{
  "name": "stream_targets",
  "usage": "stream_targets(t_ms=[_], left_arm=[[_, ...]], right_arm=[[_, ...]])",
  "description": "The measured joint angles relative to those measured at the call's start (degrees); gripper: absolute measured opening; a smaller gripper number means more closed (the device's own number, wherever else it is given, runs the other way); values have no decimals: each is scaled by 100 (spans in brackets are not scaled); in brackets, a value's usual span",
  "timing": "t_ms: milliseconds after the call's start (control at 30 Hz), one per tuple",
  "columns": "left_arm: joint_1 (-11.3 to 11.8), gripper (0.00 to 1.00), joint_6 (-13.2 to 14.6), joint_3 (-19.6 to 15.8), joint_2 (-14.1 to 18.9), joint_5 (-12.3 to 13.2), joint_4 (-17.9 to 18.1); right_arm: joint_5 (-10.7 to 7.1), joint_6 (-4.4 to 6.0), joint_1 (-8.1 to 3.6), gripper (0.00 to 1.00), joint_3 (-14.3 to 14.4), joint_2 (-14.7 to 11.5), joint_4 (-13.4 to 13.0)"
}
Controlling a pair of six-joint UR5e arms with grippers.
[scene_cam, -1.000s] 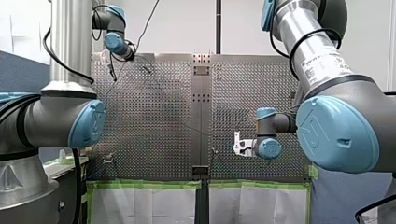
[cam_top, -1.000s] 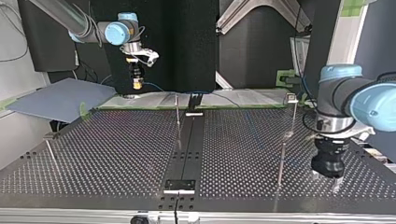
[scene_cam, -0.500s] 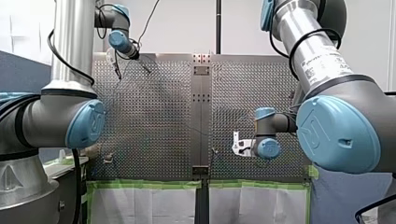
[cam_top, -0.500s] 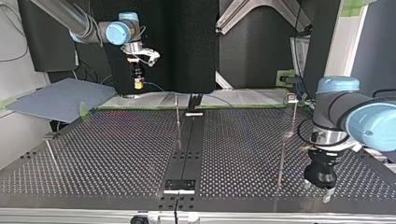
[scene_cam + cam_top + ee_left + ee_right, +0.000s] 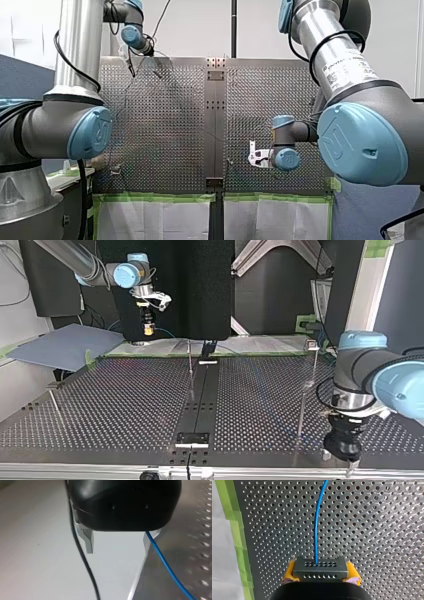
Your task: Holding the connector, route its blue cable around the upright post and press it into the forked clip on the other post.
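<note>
Nearest in the top view, low over the front edge of the perforated surface (image 5: pixel 125 405) at the view's right, hang the left jaws. The left wrist view shows them apart, clamped on nothing. Its 2 metal fingers (image 5: pixel 88 541) stand wide, and the blue cable (image 5: pixel 162 557) slants past the other one; I cannot tell whether it touches. A black cable (image 5: pixel 82 555) hangs beside them.

Just beside those jaws, toward the view's middle, rises a thin post (image 5: pixel 301 410). Behind it a 2nd post (image 5: pixel 313 365) carries a small block at its top. That may be the forked clip, but the fork is too small to make out. A 3rd post (image 5: pixel 190 360) stands further back, at the middle.

Farthest, at the view's left past the surface's back edge, the right jaws hang high. In the right wrist view their yellow pads (image 5: pixel 290 571) are clamped on the 2 ends of the dark connector (image 5: pixel 320 570). The cable leaves its middle and runs straight ahead of the jaws, crosswise to the connector's long axis.

The posts lie well apart from the connector and near my left arm. I judge the routing not yet begun: the right arm must carry the connector across toward them.
</note>
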Motion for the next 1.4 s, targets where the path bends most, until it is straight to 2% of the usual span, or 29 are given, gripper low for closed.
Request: stream_targets(t_ms=[200,467,800,1033,1400], left_arm=[[-73,98,100,228,-2,-138,-4],[-94,98,269,-47,-4,-235,48],[-100,98,335,-514,-9,-242,329],[-150,98,459,-572,-168,-256,297],[-160,98,545,-596,-270,-476,291]], right_arm=[[0,8,0,0,1,0,0],[0,9,0,0,0,0,2],[0,7,0,0,0,1,3],[0,7,0,0,1,1,5],[0,3,0,0,5,2,11]])
